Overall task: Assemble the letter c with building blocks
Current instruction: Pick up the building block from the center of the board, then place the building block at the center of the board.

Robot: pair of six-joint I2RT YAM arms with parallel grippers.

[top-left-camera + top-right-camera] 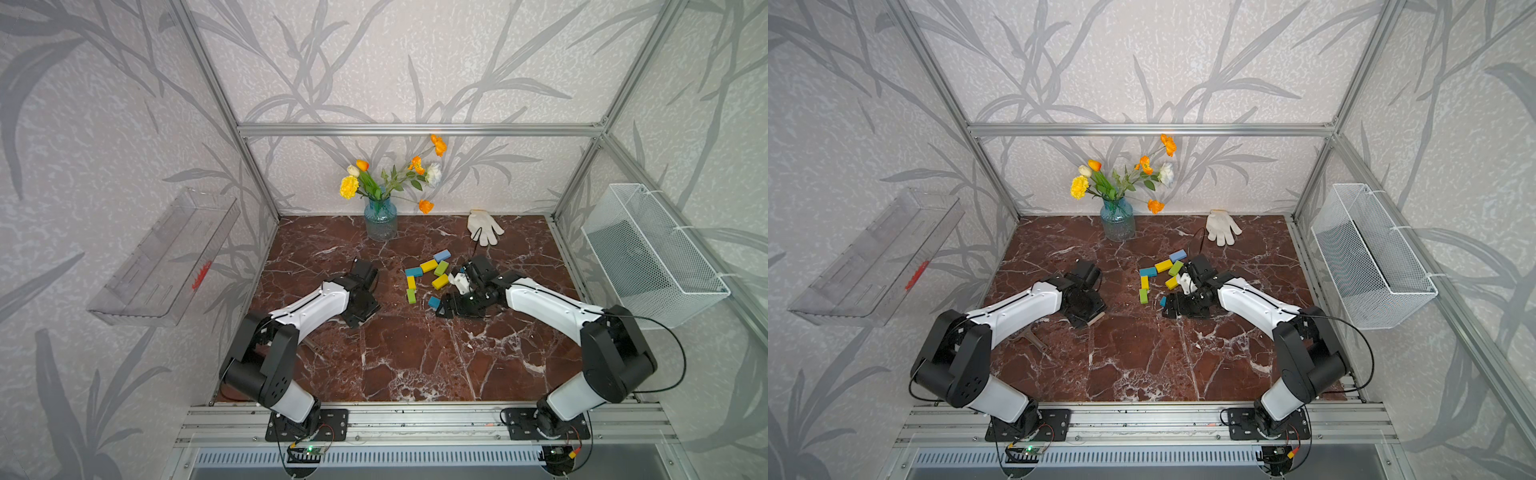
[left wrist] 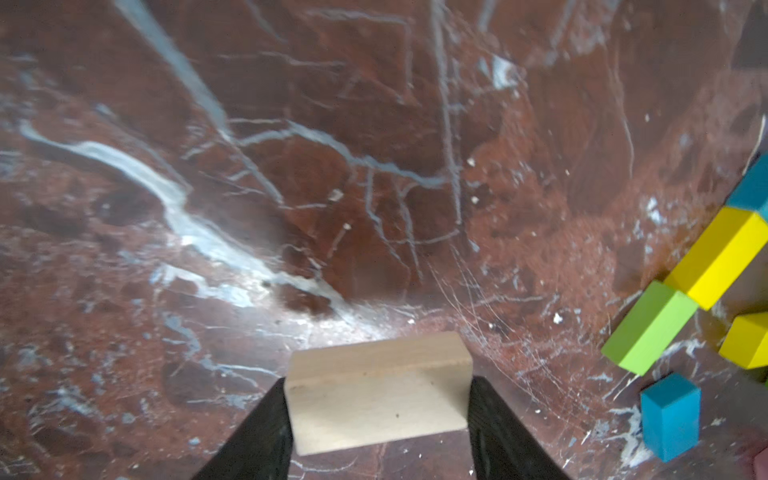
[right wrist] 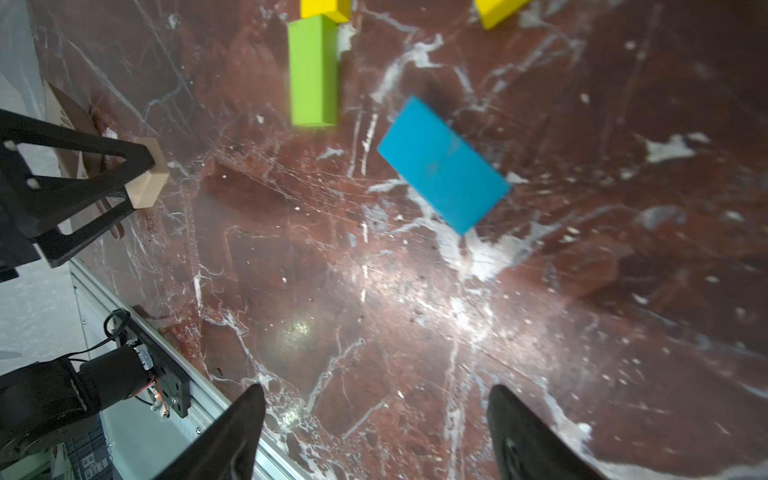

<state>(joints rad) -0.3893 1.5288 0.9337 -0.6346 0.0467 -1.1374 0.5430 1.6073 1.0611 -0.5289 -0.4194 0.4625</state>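
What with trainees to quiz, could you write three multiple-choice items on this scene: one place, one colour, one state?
1. Where on the dark red marble table does the white fabric glove lie? A) far edge, by the back wall B) near edge C) between the arms
2. What colour is the small rectangular wooden block that the left gripper holds? A) green B) plain tan C) pink
3. How is the right gripper? A) shut on yellow B) shut on teal C) open, empty
Answers: 1 A, it lies by the wall in both top views; 2 B, bare wood shows in the left wrist view; 3 C, its fingers stand apart over bare table.
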